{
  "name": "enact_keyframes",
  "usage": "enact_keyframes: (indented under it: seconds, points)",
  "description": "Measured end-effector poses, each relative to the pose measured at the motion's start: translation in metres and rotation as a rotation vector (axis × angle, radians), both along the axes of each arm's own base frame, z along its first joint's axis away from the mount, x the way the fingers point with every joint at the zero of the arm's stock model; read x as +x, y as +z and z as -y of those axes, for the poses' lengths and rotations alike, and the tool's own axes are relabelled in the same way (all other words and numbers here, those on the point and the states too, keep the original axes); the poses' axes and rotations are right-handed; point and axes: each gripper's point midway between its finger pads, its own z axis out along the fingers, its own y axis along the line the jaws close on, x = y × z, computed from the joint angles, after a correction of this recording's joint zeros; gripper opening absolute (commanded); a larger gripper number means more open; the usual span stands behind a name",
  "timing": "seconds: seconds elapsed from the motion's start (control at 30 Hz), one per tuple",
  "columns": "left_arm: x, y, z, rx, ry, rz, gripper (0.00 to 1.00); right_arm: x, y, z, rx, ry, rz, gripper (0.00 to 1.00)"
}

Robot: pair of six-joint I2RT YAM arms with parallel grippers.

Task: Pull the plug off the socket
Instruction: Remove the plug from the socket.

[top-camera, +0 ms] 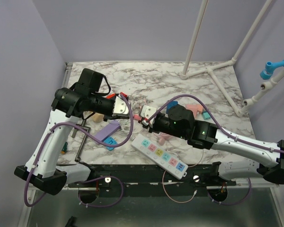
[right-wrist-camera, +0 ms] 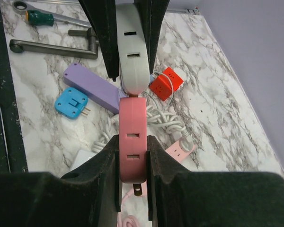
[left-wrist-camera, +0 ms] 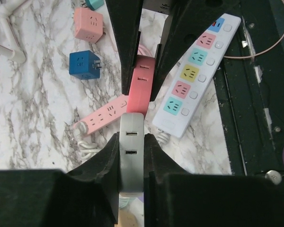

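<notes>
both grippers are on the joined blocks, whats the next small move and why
Probably pull the arms straight apart along the blocks' line: the left gripper is shut on the grey block, the right gripper on the pink block, and the blocks meet end to end with no gap.

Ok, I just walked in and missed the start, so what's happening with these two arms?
The two arms hold a pair of joined adapters above the marble table. The left gripper is shut on the gray adapter, and the right gripper is shut on the pink adapter. The two pieces meet end to end and are not yet pulled apart. A white power strip lies loose on the table below.
</notes>
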Motion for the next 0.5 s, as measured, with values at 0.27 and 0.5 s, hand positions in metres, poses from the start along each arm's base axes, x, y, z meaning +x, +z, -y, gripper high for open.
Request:
enact_keyframes:
  seconds: [0.27,0.5]
  points:
    - [0.002,-0.002,-0.005,0.023,-0.002,0.055,0.0,0.002,-0.005,-0.002,0.013,-0.008,0.011,0.01]
    - [-0.008,-0.014,-0.016,0.099,-0.082,0.115,0.0,-0.004,-0.017,0.002,-0.03,0.003,-0.008,0.01]
